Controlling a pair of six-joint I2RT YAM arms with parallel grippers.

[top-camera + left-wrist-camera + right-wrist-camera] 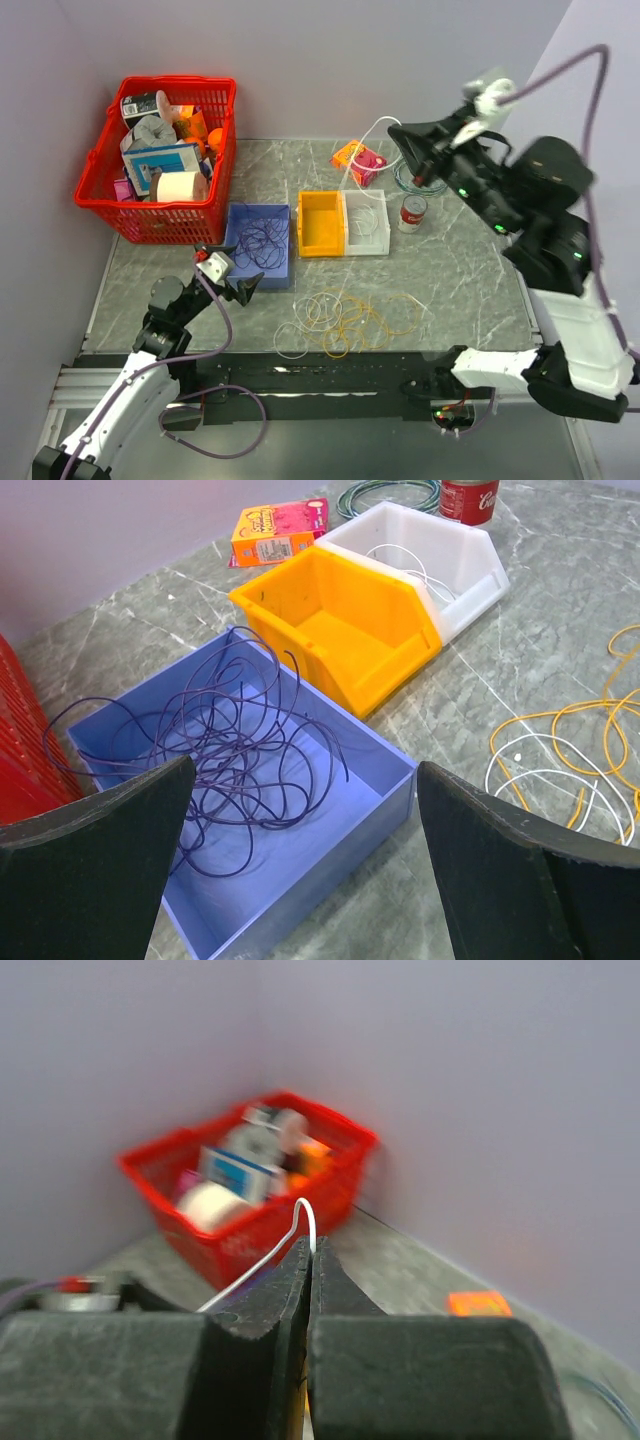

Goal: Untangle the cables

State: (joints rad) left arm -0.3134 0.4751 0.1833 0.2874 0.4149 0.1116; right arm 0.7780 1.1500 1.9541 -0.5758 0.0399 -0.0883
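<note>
A white cable (262, 1265) is pinched between the closed jaws of the right gripper (308, 1250), which hangs raised above the far right of the worktop (460, 280). From there the cable arcs down towards the white bin (385, 235). The purple cables (230, 740) lie as a loose tangle inside the blue bin (330, 880), some loops rising over its rim. The yellow-orange loops (365, 320) are spread on the worktop in front of the bins, mixed with thin white loops (290, 345) at their near left side.

The orange bin (320, 225) stands between the blue and white ones, touching the white one. The left gripper (235, 275) is low at the near edge of the blue bin, its jaws wide apart and holding nothing.

Behind the white bin are a red can (412, 212), a teal coil of wire (418, 185) and a pink-and-orange box (358, 160). A red basket (150, 225) full of items sits in the far left corner.
</note>
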